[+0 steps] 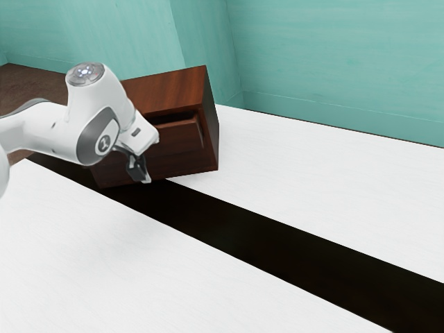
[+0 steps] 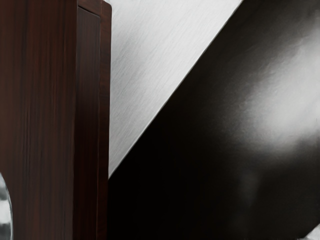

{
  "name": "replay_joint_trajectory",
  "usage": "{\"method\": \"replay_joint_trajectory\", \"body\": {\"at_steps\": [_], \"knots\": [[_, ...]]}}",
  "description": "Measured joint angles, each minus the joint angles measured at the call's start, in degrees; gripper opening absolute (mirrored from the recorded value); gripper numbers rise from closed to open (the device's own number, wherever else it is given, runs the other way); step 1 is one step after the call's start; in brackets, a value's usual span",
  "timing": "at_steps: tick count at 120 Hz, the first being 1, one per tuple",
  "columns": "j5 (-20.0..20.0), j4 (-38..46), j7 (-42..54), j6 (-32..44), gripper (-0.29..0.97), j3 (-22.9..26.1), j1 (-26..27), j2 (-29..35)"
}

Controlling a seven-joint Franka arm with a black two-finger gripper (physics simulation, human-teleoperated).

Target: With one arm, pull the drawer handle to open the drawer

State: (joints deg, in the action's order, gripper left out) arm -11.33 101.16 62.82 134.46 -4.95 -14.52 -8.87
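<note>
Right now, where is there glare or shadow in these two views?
Wrist view: a broad pale sheen lies on the black strip of the table; the wooden cabinet beside it stays dark. Exterior view: the light is even, the cabinet's top is brighter than its front, a dark shadow line runs above the drawer, and the claw shows dark against the wood.

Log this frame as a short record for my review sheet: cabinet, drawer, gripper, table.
cabinet: dark wooden cabinet standing on the white table
drawer: drawer front with a dark gap above it; how far out, cannot tell
gripper: gripper low before the cabinet's front
table marking: black stripe running diagonally past the cabinet
</note>
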Motion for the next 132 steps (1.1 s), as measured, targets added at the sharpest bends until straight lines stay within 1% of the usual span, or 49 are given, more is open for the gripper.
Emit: {"method": "replay_joint_trajectory", "body": {"at_steps": [5,16,24,34,44,49,58,66,75,86,96,110,117,132], "knots": [[0.00,1.24,-0.03,0.02,0.73,0.07,0.11,0.88],[0.34,4.22,0.00,0.02,0.80,0.17,0.40,2.99],[0.42,6.17,0.09,-0.05,0.82,0.25,0.63,4.69],[0.40,8.62,0.17,-0.12,0.77,0.37,0.94,7.08],[0.49,10.88,0.19,-0.10,0.78,-0.20,1.89,8.95],[0.53,11.86,0.20,-0.10,0.79,0.49,1.38,9.77],[0.64,13.06,0.20,-0.11,0.77,0.59,1.49,10.97],[0.58,14.03,0.17,-0.09,0.78,0.40,1.86,11.78],[0.54,14.98,0.12,-0.08,0.75,0.34,2.11,12.76],[0.44,16.55,0.03,-0.04,0.75,0.29,2.45,14.09],[0.43,17.85,-0.08,-0.03,0.68,0.31,2.74,15.65],[0.75,19.41,-0.23,-0.15,0.63,0.39,3.49,17.37],[0.66,19.60,-0.23,-0.42,0.59,0.27,3.97,18.40],[0.32,19.29,-0.26,-1.43,0.61,0.16,4.21,24.50]]}}
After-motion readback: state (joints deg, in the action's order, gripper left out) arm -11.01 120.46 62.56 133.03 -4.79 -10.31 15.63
